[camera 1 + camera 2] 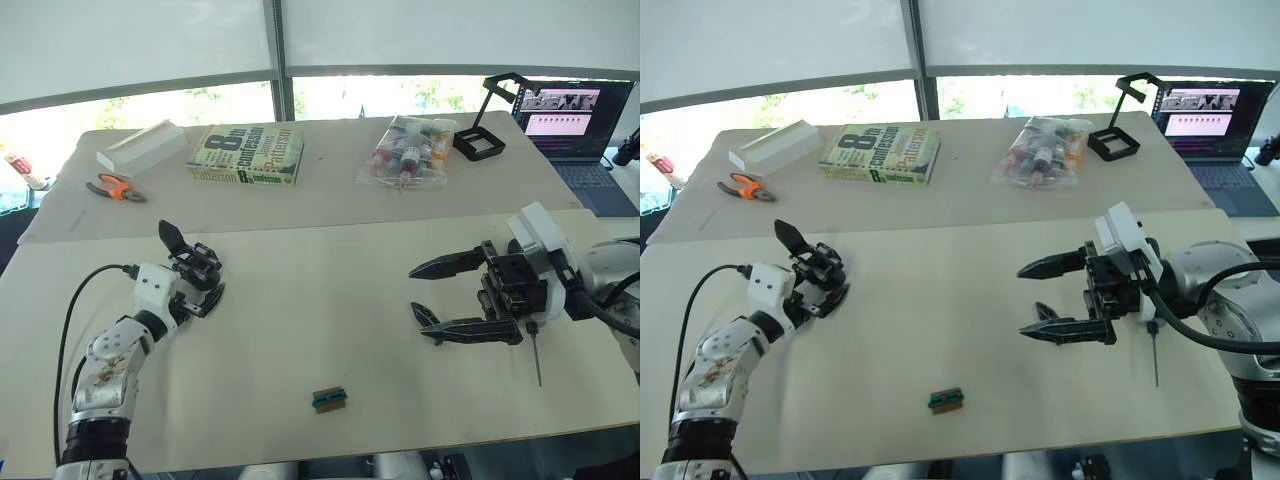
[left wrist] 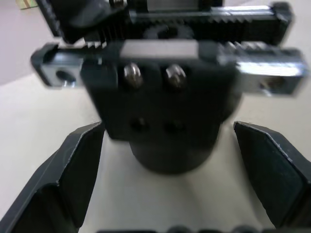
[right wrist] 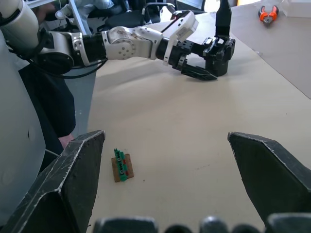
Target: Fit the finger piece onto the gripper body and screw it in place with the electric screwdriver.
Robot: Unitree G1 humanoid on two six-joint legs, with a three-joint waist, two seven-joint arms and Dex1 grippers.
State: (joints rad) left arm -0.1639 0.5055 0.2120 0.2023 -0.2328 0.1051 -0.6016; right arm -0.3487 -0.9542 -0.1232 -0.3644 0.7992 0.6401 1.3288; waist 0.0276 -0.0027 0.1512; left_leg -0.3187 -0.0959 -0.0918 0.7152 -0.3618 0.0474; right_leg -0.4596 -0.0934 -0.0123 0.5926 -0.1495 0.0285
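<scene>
**While the left gripper [image 1: 203, 285] straddles the gripper body [image 1: 197, 262], the right gripper [image 1: 440, 297] hangs open**

Where the pale table [image 1: 330, 250] runs toward the robot's left, the gripper body stands on its round base, its one pointed finger rising above the block. The left gripper's two fingers [image 2: 73, 170] sit either side of that base, spread apart with a gap showing on each side, so the body is flanked and not clamped. Two screw heads show on the near face of the body in the left wrist view.

On the robot's right, the right gripper is held above the table with its fingers released and spread wide, pointing toward the middle of the table. A small black wedge, the finger piece [image 1: 423, 312], lies just beside the tip of the nearer finger; whether it touches that finger cannot be told. The thin silver bit of the electric screwdriver [image 1: 536, 358] points toward the robot from beside the right wrist, while its black barrel cannot be picked out from the dark parts of the gripper around it. Nothing sits between the right gripper's fingers.

A small green-and-brown block [image 1: 329, 399] lies on the near part of the table, between the two arms and well apart from both. On the far table are orange-handled pliers [image 1: 115, 187], a white box [image 1: 142, 146], a book [image 1: 247, 155], a clear bag of small bottles [image 1: 405, 150], a black stand [image 1: 485, 125] and an open laptop [image 1: 575, 125].
</scene>
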